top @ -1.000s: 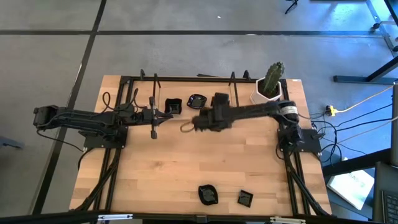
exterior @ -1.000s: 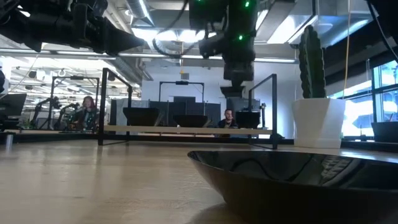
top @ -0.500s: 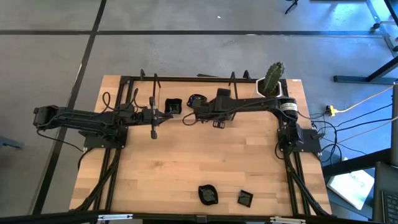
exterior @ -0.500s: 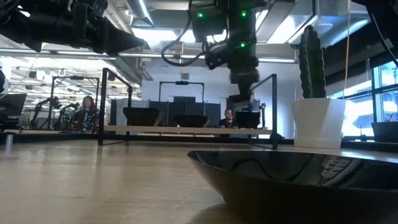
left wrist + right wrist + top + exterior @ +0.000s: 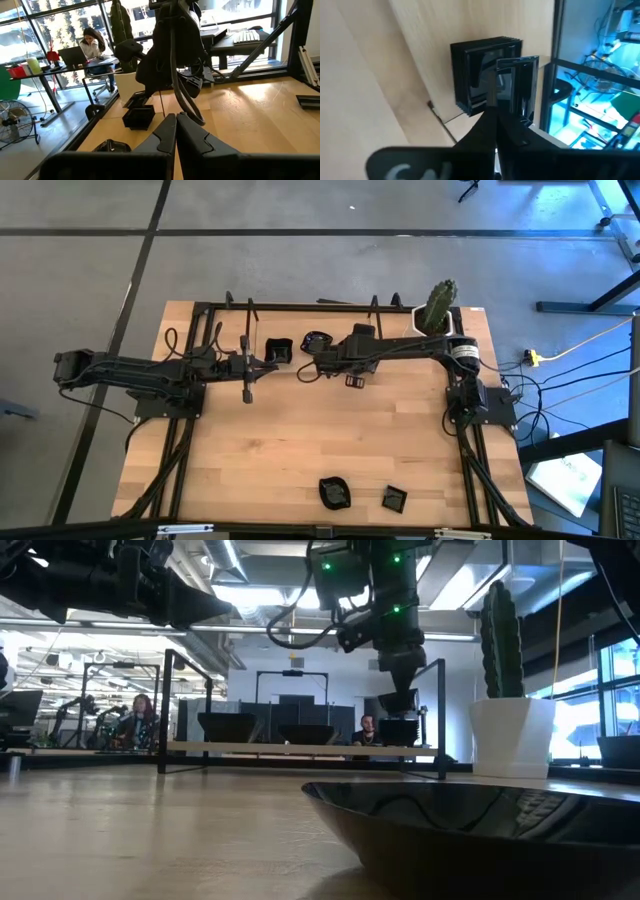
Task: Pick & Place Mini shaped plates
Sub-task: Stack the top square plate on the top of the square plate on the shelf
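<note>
My right gripper (image 5: 300,372) has its fingers pressed together, holding a small square black plate, and hangs above the far part of the counter (image 5: 300,450) just beside a square stack of plates (image 5: 485,75): glossy black, ribbed at the edges. My left gripper (image 5: 175,131), also pressed together but empty, waits over the counter's left side. I count five groups of mini shaped plates: the square stack (image 5: 278,350), a rounded one and a wavy-edged square one at the far rail, a wavy-rimmed one (image 5: 335,492) and a square one (image 5: 394,499) at the near edge. One white pot with a green cactus (image 5: 436,315) stands at the far right corner.
</note>
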